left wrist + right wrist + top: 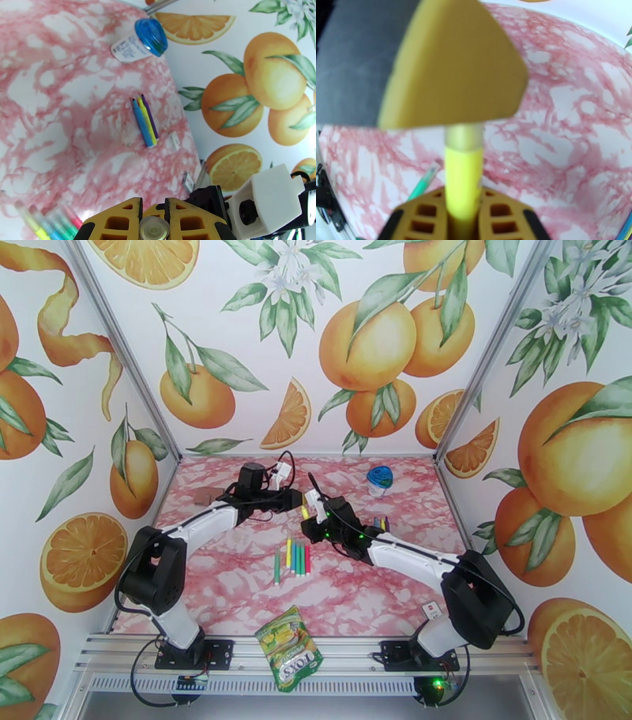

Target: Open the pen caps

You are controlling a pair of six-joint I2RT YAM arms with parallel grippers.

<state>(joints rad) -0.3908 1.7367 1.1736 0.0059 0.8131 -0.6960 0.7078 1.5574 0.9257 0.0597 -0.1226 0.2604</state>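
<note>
Honeycombed yellow fingers (pixel 418 215) of the right gripper (pixel 463 199), moulded plastic with open cells, are pressed together on a smooth, round yellow pen (pixel 463 177) that stands up between them. The pen's upper end turns pale and dull and runs under a blurred, wedge-shaped yellow pad (pixel 450 63) of the left gripper (pixel 153 207). From the left wrist, those jaws are clamped on a small round translucent disc, the pen's end seen head-on. Whether the cap is on or off there cannot be told.

From above, the two grippers meet tip to tip over the middle of the table (pixel 237 595), a glossy slab veined pink and white like marble. Nearer the arms lies a row of thin pens (pixel 293 560), side by side, green, yellow, blue and red among them. A trio of pens (pixel 145 122), blue, yellow and purple, lies touching toward the right edge. A white tub (pixel 138 39) with a domed blue lid sits near the far right corner. A crinkled green-yellow packet (pixel 290 649) lies over the front rail. Matte walls (pixel 237 343) printed with oranges and leaves close three sides.
</note>
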